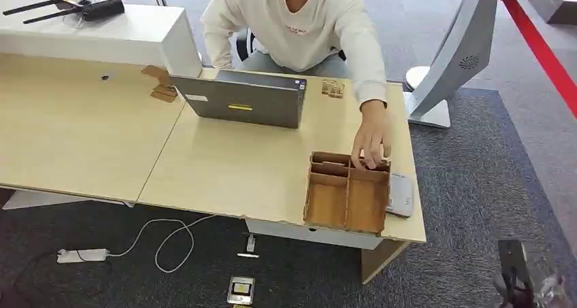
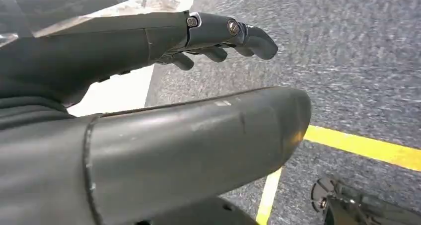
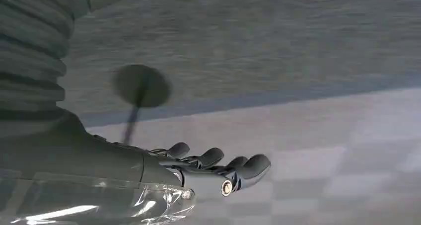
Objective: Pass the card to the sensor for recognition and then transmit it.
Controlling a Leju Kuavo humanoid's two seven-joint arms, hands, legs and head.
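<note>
Card not discernible, person's hand (image 1: 371, 147) in tray (image 1: 348, 194); likely thin, stiff, light, so pinch by edge; left hand (image 2: 149, 86) and right hand (image 3: 198, 170) empty, fingers extended.

Tray (image 1: 347, 198) on desk (image 1: 224, 165) right of laptop (image 1: 239, 98); sensor (image 1: 400, 195), probably, beside tray.

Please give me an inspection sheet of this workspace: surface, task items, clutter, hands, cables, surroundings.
Surface: light wooden desk.
Job's things: brown wooden divided tray near the edge; a person's hand reaches into it; grey flat device beside the tray; card not discernible.
Clutter: grey laptop.
Hands: left hand and right hand hang over the floor, holding nothing.
Cables: white cable on the floor.
Surroundings: grey carpet.
</note>
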